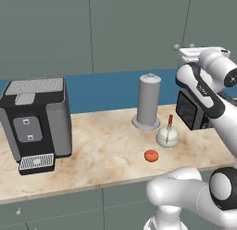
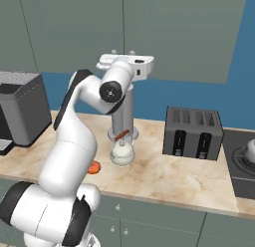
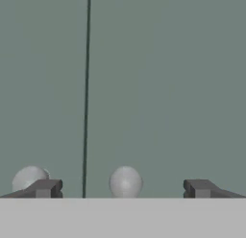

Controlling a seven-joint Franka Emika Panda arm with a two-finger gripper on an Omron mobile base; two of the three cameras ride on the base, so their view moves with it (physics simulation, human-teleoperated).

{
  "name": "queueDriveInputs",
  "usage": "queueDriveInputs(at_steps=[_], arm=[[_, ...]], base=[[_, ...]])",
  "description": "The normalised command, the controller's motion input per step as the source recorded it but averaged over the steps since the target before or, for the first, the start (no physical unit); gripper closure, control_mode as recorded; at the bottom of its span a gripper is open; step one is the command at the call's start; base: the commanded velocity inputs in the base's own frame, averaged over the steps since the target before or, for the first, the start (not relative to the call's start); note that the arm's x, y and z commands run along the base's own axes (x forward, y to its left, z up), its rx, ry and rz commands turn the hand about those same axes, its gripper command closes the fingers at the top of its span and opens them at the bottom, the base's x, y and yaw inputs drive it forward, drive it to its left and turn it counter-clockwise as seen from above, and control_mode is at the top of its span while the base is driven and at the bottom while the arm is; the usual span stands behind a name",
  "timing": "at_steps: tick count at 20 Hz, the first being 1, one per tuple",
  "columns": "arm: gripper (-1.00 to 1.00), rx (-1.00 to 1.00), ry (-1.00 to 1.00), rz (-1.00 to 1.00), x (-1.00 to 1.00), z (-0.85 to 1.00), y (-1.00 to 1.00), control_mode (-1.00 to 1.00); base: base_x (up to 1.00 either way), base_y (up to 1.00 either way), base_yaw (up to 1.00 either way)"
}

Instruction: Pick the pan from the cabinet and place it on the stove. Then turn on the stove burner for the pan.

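The cabinet (image 3: 168,88) is shut; its grey-green doors meet at a dark seam (image 3: 86,88). Two small round knobs flank that seam, one (image 3: 126,182) to its right and one (image 3: 30,178) to its left. My gripper (image 3: 122,188) is open, and the right-hand knob sits between its dark fingertips (image 3: 45,188), close in front. From the right base view the white hand (image 2: 127,62) is raised against the cabinet (image 2: 174,32), just under the knobs (image 2: 114,52). The pan is hidden. The black stove (image 2: 238,167) lies at the counter's far right.
On the marble counter (image 1: 102,150) stand a black coffee machine (image 1: 37,118), a tall grey canister (image 1: 149,101), a small white pot with an orange-handled tool (image 1: 167,136), an orange item (image 1: 151,155) and a dark toaster (image 2: 193,133). A silver kettle (image 2: 250,150) sits on the stove.
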Motion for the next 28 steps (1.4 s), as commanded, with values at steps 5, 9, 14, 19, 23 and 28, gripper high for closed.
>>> queueDriveInputs(at_steps=[5,9,14,19,23,28], arm=[[-1.00,0.00,0.00,0.04,0.15,0.00,-0.07,-1.00],[-1.00,0.00,0.00,0.03,0.15,0.00,-0.01,-1.00],[-1.00,0.00,0.00,0.01,0.18,-0.06,0.01,-1.00],[-1.00,0.00,0.00,0.00,0.21,-0.12,0.11,-1.00],[-1.00,0.00,0.00,0.00,0.21,-0.05,0.14,-1.00],[-1.00,0.00,-0.10,0.00,0.03,0.19,0.00,-1.00]], base=[[0.00,0.00,0.00],[0.00,0.00,0.00],[0.00,0.00,0.00],[0.00,0.00,0.00],[0.00,0.00,0.00],[0.00,0.00,0.00]])
